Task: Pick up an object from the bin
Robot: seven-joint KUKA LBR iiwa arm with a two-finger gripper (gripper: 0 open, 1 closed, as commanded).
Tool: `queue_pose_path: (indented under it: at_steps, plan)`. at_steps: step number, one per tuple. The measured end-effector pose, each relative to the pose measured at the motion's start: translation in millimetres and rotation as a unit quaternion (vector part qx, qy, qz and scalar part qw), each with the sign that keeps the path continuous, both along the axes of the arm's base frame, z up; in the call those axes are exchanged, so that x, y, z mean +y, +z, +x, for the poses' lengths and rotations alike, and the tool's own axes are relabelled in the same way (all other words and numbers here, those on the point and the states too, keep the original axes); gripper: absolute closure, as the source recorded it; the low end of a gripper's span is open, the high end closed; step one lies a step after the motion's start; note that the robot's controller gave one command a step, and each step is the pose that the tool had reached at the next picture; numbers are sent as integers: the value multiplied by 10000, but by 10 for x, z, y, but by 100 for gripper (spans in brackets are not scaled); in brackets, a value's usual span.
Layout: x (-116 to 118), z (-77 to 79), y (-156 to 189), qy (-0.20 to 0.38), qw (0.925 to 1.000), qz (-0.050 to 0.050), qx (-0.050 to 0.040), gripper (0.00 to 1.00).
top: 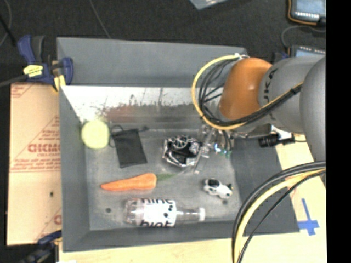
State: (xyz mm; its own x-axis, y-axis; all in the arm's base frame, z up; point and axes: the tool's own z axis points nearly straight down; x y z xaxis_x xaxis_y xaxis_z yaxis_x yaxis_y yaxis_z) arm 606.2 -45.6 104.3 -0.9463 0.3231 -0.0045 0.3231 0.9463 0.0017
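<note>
My gripper (213, 143) hangs low at the right middle of the bin, under the arm's orange cover. Just to its left, touching or nearly touching it, lies a black and white tangled object (181, 150) with shiny parts. Below the gripper a small white and black toy animal (218, 188) rests on the bin floor, apart from it. An orange carrot (129, 184) lies further left, pointing left.
A clear bottle with a black and white label (160, 213) lies along the bin's front wall. A flat black pouch (129, 147) and a pale green round thing (95, 134) sit at the left. The arm and its cables cover the bin's right side.
</note>
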Motion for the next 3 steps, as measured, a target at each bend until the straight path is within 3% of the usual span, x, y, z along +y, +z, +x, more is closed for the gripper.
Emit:
queue_pose_path:
  at_steps: [1, 2, 3]
  plan:
    - [104, 454, -235, 2649, 9642, -51, -92, 100]
    - [107, 442, -241, 2646, 9643, -43, -79, 100]
    - [108, 424, 262, 2706, 9627, -47, -69, 100]
